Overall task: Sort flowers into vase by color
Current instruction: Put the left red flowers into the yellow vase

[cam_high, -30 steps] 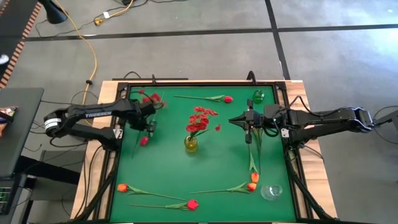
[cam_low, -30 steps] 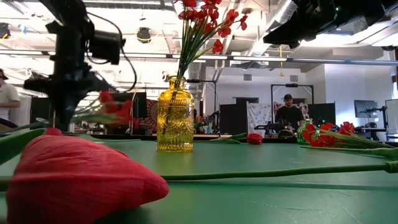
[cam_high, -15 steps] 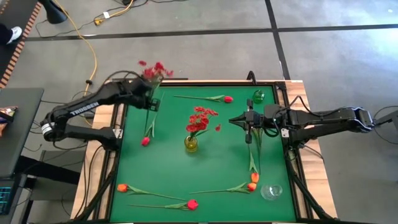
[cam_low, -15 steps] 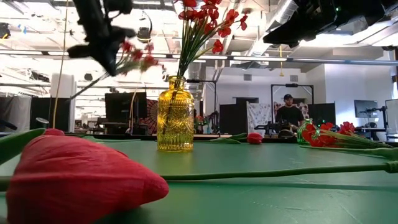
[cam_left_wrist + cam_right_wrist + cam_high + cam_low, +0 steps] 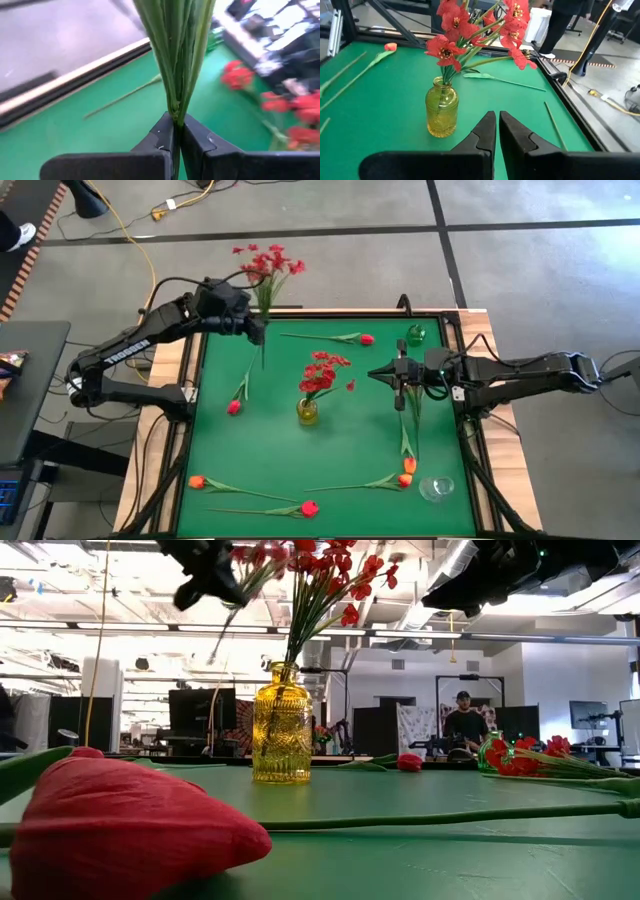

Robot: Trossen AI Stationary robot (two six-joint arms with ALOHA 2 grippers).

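Left gripper (image 5: pixel 176 137) clamps a red sprig (image 5: pixel 262 265) by its stems; arm lettering reads "TROSSEN". Right gripper (image 5: pixel 497 131) nearly closed, empty, facing the vase (image 5: pixel 441 111).

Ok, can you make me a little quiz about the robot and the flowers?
1. True or false: the yellow vase already has red flowers in it.
2. Which hand holds the red sprig up in the air: A left hand, B right hand?
3. Fill in: the clear glass stands near the table's ___ corner, on the right arm's side.

Key: 1 true. 2 A. 3 front.
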